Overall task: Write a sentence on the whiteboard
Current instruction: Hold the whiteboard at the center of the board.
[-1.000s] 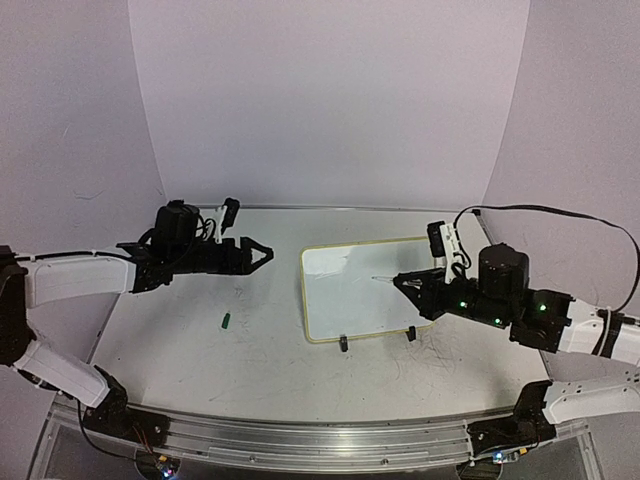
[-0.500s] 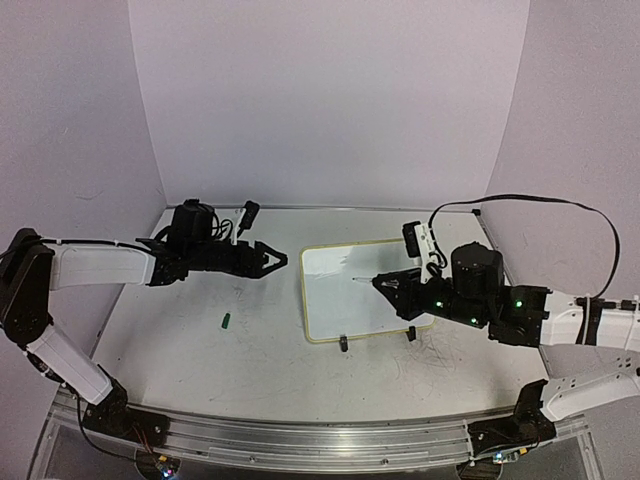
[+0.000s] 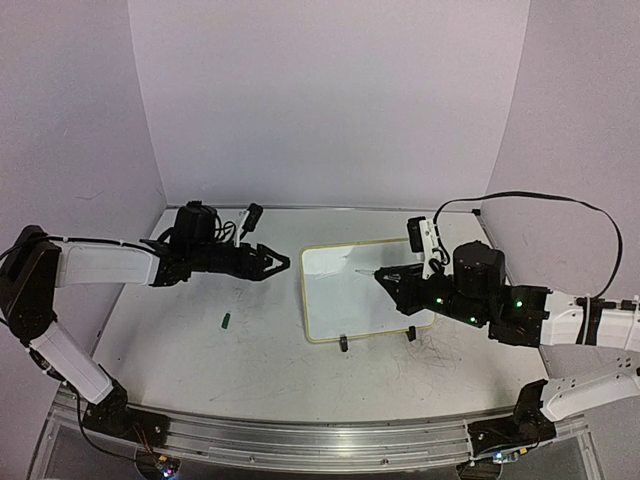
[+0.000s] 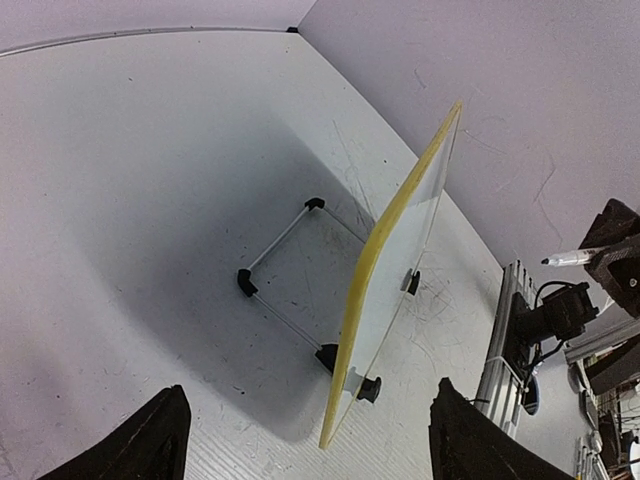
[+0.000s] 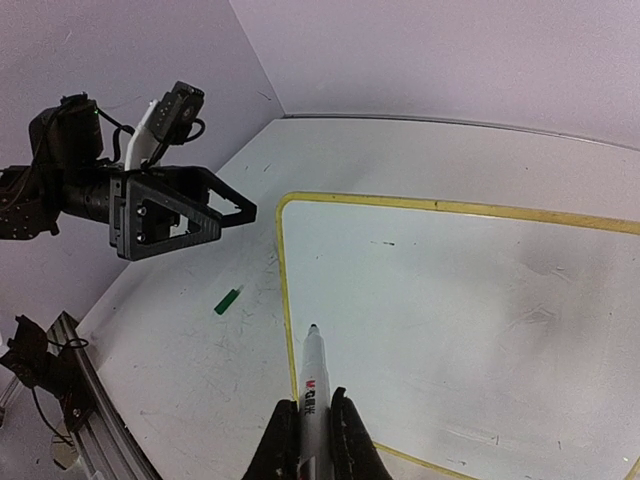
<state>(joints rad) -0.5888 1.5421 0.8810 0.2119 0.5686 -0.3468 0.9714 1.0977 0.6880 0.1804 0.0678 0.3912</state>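
The whiteboard (image 3: 335, 300) is white with a thin yellow frame and leans on black clip feet (image 3: 343, 344) right of the table's middle. In the left wrist view the whiteboard (image 4: 408, 250) shows almost edge-on, and in the right wrist view the whiteboard (image 5: 470, 300) fills the right side. My right gripper (image 3: 385, 277) is shut on a white marker (image 5: 312, 385), whose black tip points at the board's left part; contact cannot be told. My left gripper (image 3: 280, 263) hangs open just left of the board's left edge, holding nothing; the left gripper (image 4: 308, 400) faces that edge.
A small green cap (image 3: 227, 321) lies on the table left of the board; the green cap (image 5: 228, 300) also shows in the right wrist view. A wire stand (image 4: 280, 290) props the board from behind. Purple walls close in on three sides. A metal rail (image 3: 300, 440) runs along the near edge.
My left gripper has moved right, up to the board's left edge. My right gripper has carried the marker left across the board and slightly toward its top.
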